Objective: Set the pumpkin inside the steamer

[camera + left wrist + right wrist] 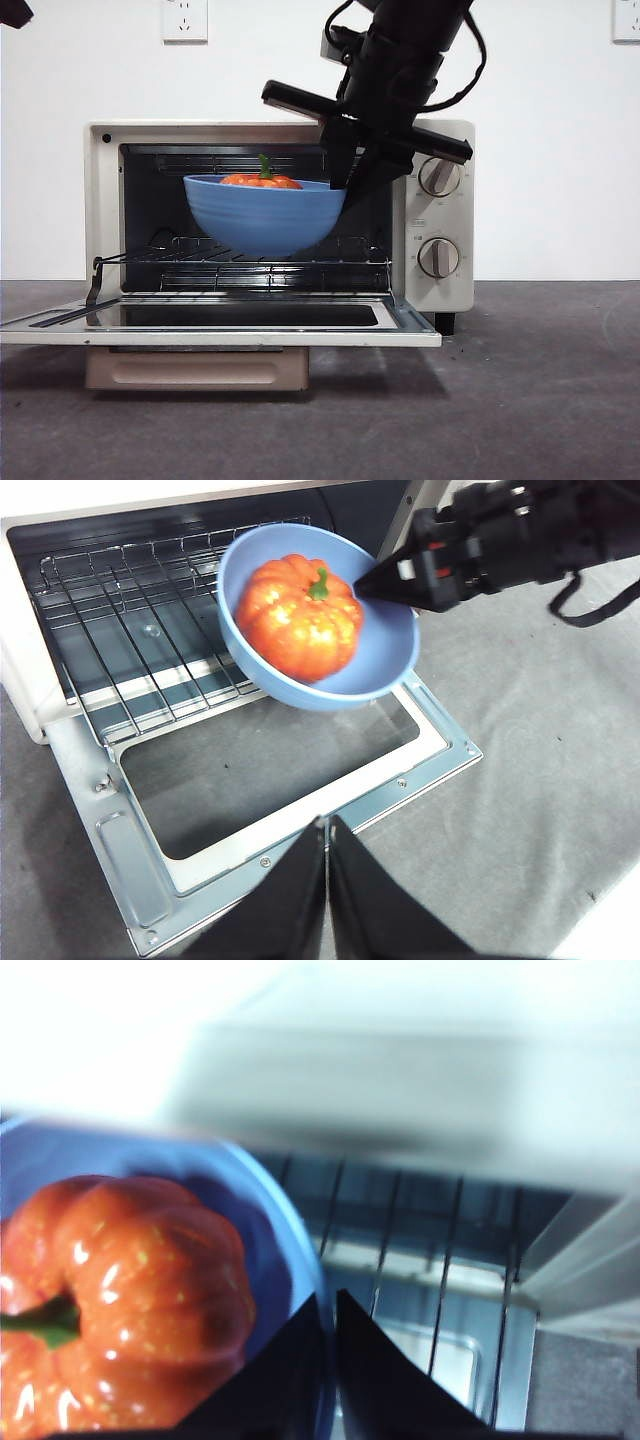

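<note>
Three views, and each one fills in something the others miss. Front view: the steamer (440,215) sits with its door (220,320) dropped flat open, and a blue bowl (265,212) hangs in the mouth of it, held clear above the rack (250,255), with just the top of the pumpkin (260,180) and its green stem poking over the rim. The right gripper (350,170) comes down from above and has the bowl by its rim on the knob side. Two knobs (439,177) on the front panel; there's small print beside them but I can't read it, and no brand name shows from here. Two wall sockets (185,18) up on the wall behind. Left wrist view looks down from out in front, so you get the whole pumpkin (298,616) sitting in the bowl (385,665), the bowl tilted a bit, half over the rack (130,610) and half over the door glass (270,770). The left gripper (327,825) has its jaws pressed together on nothing, well back from the steamer. Right wrist view is blurry, but it's the only one that shows the grip up close: jaws pinched on the bowl rim (300,1260), one inside right beside the pumpkin (130,1260), one outside, rack bars (450,1250) behind.
</note>
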Controlling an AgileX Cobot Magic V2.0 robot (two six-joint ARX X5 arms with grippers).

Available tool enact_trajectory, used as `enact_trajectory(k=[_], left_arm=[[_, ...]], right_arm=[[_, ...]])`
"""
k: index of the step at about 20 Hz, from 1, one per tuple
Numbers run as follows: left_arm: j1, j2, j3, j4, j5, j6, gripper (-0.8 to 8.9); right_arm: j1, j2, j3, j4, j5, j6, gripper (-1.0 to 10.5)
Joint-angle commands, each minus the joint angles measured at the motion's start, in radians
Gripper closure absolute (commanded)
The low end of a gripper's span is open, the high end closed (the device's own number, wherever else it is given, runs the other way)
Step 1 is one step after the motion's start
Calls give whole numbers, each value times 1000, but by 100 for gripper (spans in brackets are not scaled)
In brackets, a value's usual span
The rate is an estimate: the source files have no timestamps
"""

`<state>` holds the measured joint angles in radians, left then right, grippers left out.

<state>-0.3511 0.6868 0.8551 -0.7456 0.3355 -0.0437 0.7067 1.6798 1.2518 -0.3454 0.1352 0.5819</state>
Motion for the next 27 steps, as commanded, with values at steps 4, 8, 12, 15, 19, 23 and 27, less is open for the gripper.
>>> enact_trajectory(k=[4, 8, 12, 15, 19, 23, 27], left_arm=[[-3, 5, 7, 4, -3, 5, 799], [-3, 6, 7, 4, -3, 5, 799], [-3, 6, 7, 4, -3, 5, 799], [-3, 6, 7, 3, -3, 5, 799], [-3, 5, 7, -2, -3, 5, 799], [-3, 6, 7, -3, -3, 5, 799], [-3, 6, 7, -3, -3, 5, 799]], right_arm=[[3, 52, 26, 61, 51, 44, 942], [-10, 58, 26, 60, 68, 44, 942], [-10, 60, 26, 60, 68, 35, 927], [-9, 60, 26, 57, 68, 31, 783], [-9, 59, 26, 60, 68, 31, 772], [-2, 45, 26, 56, 68, 4, 773], [4, -13, 26, 43, 75, -23, 773]])
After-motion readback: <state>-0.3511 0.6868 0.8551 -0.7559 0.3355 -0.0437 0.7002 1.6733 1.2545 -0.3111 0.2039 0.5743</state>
